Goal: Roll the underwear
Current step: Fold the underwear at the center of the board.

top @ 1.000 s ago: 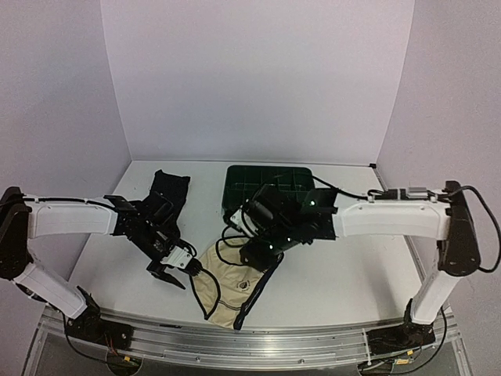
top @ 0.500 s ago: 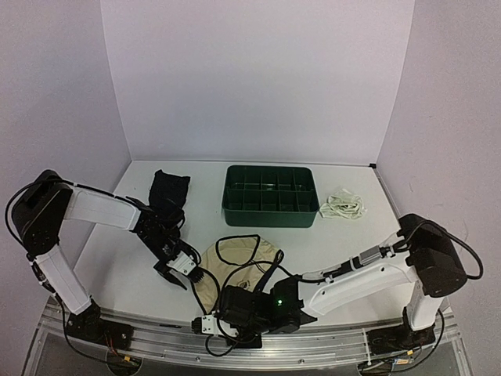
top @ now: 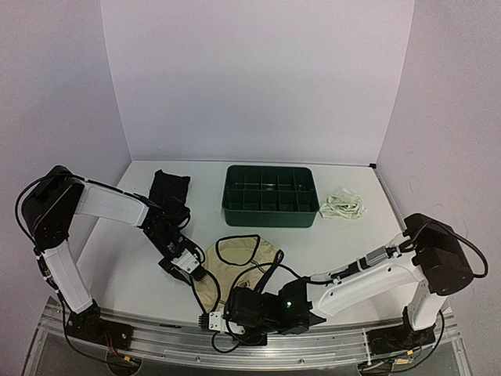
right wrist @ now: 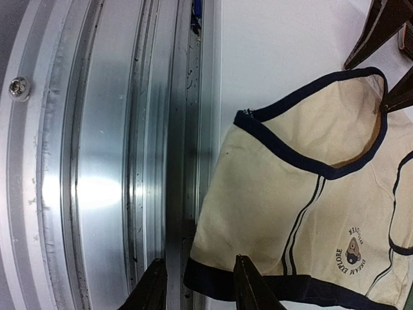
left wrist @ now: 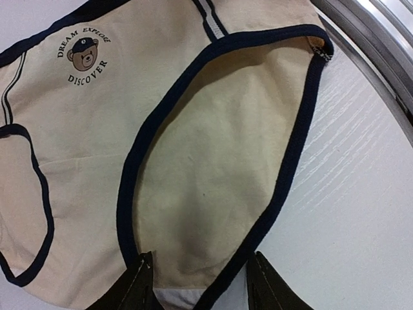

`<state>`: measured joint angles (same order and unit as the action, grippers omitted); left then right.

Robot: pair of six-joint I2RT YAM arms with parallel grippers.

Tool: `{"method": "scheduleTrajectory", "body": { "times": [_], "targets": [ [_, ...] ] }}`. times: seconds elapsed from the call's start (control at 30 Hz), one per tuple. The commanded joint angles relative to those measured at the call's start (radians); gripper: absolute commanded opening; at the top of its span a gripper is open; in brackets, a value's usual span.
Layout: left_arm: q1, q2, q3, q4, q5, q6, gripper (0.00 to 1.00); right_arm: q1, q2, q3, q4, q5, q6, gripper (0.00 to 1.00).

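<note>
Cream underwear [left wrist: 213, 161] at left end effector [left wrist: 201, 259]

from above, the right arm [top: 356, 280] covers the near hem of the cream underwear [top: 239, 257], and the white garment [top: 343, 205] far back on the bench [top: 368, 235] is too small to make out its shape. both wrist views crop the cream underwear: top and left edges on the left wrist, right and bottom edges on the right.

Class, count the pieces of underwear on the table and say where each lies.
3. The black underwear lies left of the green tray, the cream underwear at the near edge, the white underwear right of the tray. None looks hidden.
</note>
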<state>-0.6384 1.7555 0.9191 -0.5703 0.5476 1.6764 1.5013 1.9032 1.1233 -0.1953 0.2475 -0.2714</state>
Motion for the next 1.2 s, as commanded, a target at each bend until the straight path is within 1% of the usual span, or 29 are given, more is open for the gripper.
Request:
{"method": "scheduleTrajectory", "body": {
  "times": [0.0,0.1,0.13,0.17,0.27,0.3,0.33,0.53,0.8,0.9,1.03,1.07,1.1,1.17],
  "targets": [
    [0.005,0.038,0.06,-0.015,-0.03,-0.011,0.47,-0.001,0.0,-0.005,-0.025,0.045,-0.014,0.32],
    [0.005,0.049,0.076,-0.022,-0.046,-0.014,0.46,-0.001,0.029,0.017,-0.027,0.055,-0.014,0.27],
    [0.005,0.049,0.078,-0.025,-0.054,-0.015,0.46,-0.001,0.033,0.017,-0.027,0.057,-0.01,0.24],
    [0.005,0.049,0.081,-0.028,-0.062,-0.014,0.46,-0.001,0.036,0.017,-0.027,0.059,-0.006,0.21],
    [0.009,0.048,0.089,-0.047,-0.078,-0.001,0.46,-0.001,0.027,0.006,-0.028,0.067,-0.006,0.05],
    [0.01,0.048,0.093,-0.055,-0.08,0.006,0.46,-0.001,0.017,0.001,-0.029,0.069,-0.01,0.01],
    [0.011,0.047,0.096,-0.063,-0.082,0.013,0.46,-0.002,0.004,-0.005,-0.03,0.07,-0.014,0.0],
    [0.011,0.034,0.097,-0.077,-0.088,0.031,0.45,-0.022,-0.084,-0.029,-0.033,0.028,0.012,0.0],
    [0.009,0.084,0.109,0.005,-0.125,-0.029,0.31,-0.068,-0.154,-0.039,-0.032,-0.034,0.084,0.0],
    [0.009,0.089,0.1,0.013,-0.136,-0.03,0.22,-0.082,-0.171,-0.043,-0.03,-0.048,0.105,0.0],
    [0.009,0.088,0.097,0.031,-0.132,-0.052,0.05,-0.108,-0.214,-0.063,-0.03,-0.07,0.141,0.0],
    [0.009,0.088,0.102,0.038,-0.131,-0.068,0.02,-0.115,-0.228,-0.071,-0.03,-0.076,0.153,0.0],
    [0.009,0.088,0.108,0.045,-0.13,-0.087,0.0,-0.123,-0.242,-0.078,-0.03,-0.081,0.163,0.0],
    [0.009,0.088,0.129,0.048,-0.124,-0.132,0.0,-0.135,-0.269,-0.091,-0.029,-0.087,0.179,0.0]
  ]
}}
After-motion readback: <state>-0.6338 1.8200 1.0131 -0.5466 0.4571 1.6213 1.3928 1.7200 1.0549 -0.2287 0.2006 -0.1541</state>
